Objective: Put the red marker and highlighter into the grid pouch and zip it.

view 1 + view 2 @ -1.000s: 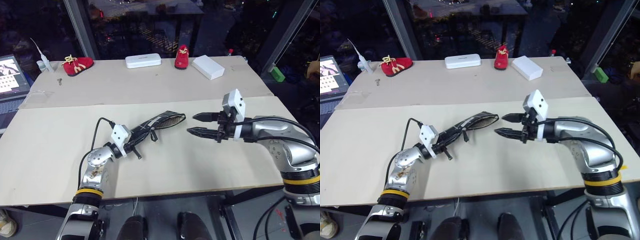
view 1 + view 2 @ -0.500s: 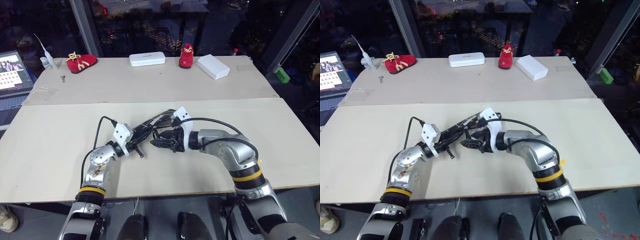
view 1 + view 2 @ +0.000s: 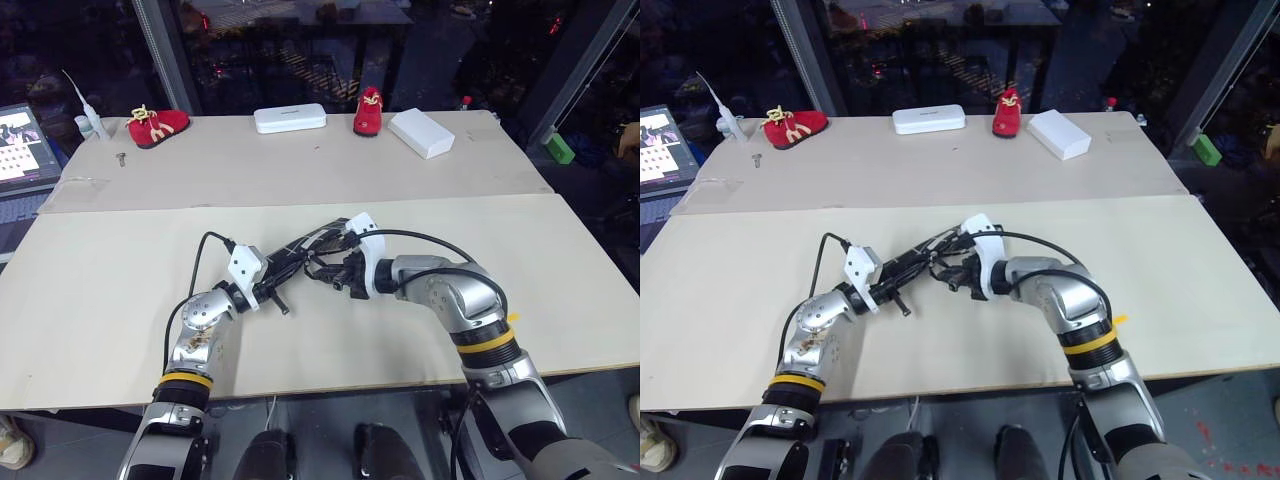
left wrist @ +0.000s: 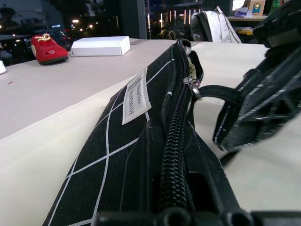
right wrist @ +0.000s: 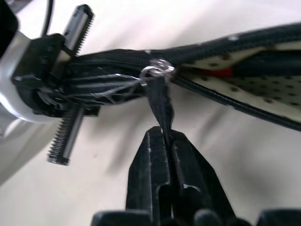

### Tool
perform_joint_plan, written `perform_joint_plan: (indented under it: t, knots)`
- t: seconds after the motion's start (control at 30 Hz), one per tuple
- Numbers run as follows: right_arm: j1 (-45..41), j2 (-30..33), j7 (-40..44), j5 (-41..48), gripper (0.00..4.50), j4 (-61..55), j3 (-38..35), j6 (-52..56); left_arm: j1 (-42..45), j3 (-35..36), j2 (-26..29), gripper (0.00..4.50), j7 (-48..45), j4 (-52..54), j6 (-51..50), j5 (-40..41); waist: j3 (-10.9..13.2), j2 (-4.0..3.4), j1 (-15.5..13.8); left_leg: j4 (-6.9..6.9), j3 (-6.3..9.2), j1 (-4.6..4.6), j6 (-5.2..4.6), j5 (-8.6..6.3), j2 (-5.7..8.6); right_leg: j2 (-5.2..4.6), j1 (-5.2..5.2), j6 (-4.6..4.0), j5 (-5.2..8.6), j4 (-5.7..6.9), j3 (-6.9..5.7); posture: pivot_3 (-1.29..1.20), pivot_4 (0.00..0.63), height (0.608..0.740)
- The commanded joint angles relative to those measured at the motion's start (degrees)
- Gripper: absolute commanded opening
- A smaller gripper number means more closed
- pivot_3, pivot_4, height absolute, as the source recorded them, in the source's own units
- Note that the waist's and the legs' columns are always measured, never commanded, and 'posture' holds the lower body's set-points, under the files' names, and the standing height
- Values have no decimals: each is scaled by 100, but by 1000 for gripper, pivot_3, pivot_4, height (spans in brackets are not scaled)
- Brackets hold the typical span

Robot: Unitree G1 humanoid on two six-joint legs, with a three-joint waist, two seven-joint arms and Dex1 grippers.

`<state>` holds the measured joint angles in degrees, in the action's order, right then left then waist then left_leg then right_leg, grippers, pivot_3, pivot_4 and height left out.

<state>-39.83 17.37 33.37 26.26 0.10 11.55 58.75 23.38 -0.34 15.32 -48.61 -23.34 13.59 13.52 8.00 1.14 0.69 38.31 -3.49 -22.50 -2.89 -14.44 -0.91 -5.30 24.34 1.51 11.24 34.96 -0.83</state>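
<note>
I have the grid pouch [image 3: 300, 252] lifted near the middle of the frame in the head views, above the pale tabletop [image 3: 100, 290]. My left tool [image 3: 268, 284] is pressed together on the pouch's lower-left end, with the white label [image 4: 135, 96] on the side facing its camera. My right tool [image 5: 165, 137] is pinched tight on the black zipper pull loop [image 5: 160, 103], which hangs from the metal slider [image 5: 157, 69] on the zipper line. Beyond the slider the pouch mouth gapes, showing a dotted pale lining and a sliver of red that I take for the red marker [image 5: 221, 72] inside; I cannot make out the highlighter. Toward the top of the frame, on the far part of the tabletop, I see a white plastic case [image 3: 288, 119], a white box [image 3: 421, 133] and two red baby shoes [image 3: 156, 126], well apart from the pouch.
</note>
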Motion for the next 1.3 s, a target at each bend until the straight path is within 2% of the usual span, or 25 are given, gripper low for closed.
perform_joint_plan:
  t: [0.03,0.13,0.3,0.43,0.53,0.7,0.83,0.87,0.93,1.07,1.3]
  knots:
    - [-82,169,90,55,24,-198,-282,-44,5,4,6,0,29,228,14,40,0,0,0,0,0,0,0,0,0,0,0,0,0,0,0,0,150,740]
    - [-66,436,286,141,24,-278,-483,13,-6,-8,0,0,39,259,3,42,0,0,-8,0,0,0,0,0,0,0,0,0,0,0,0,0,150,740]
    - [99,1503,679,-93,24,88,-920,-353,-48,-34,8,0,53,319,-23,51,0,0,-43,0,0,-6,-1,0,4,-5,-1,1,0,-6,-1,0,150,740]
    - [134,2252,887,-496,24,609,-1062,-1116,-66,-24,37,0,49,335,-45,63,0,1,-60,-1,-1,-8,-3,-2,5,-3,0,2,2,-15,-1,0,150,740]
    - [48,2507,1040,-542,24,954,-1183,-1287,-84,-29,50,0,38,337,-55,68,1,1,-28,-2,-6,-3,-3,-2,4,3,2,2,2,-28,8,0,150,740]
    - [147,2378,1180,-326,24,725,-1170,-1121,-63,-62,47,0,42,323,-64,75,1,1,7,-1,-5,5,-3,-2,-1,6,0,1,3,-17,14,0,150,740]
    - [315,2034,1183,-124,1177,483,-1074,-905,-39,-99,3,0,41,324,-57,71,1,2,1,-1,-5,6,-3,-2,-2,4,-2,1,3,-18,13,0,150,740]
    - [335,2001,1196,-100,1333,439,-1077,-867,-42,-107,-4,0,41,329,-55,68,1,1,1,-1,-4,6,-3,-2,-3,4,-1,1,3,-18,13,0,150,740]
    - [427,1993,1362,60,2210,209,-1054,-660,-45,-137,-24,0,27,338,-52,57,1,1,-10,-1,-4,3,-3,-2,-2,1,0,1,3,-17,13,0,150,740]
    - [445,2134,1569,393,3477,101,-1365,-222,-22,-206,-37,0,-50,332,-29,24,1,1,-32,-1,-3,0,-3,-2,0,-3,0,1,3,-18,11,0,150,740]
    - [637,2851,2261,1335,3477,-190,-2685,-195,132,-428,-30,0,-366,221,138,-75,1,1,-134,-1,-2,-2,-3,-2,2,-3,-2,1,3,-31,8,0,150,740]
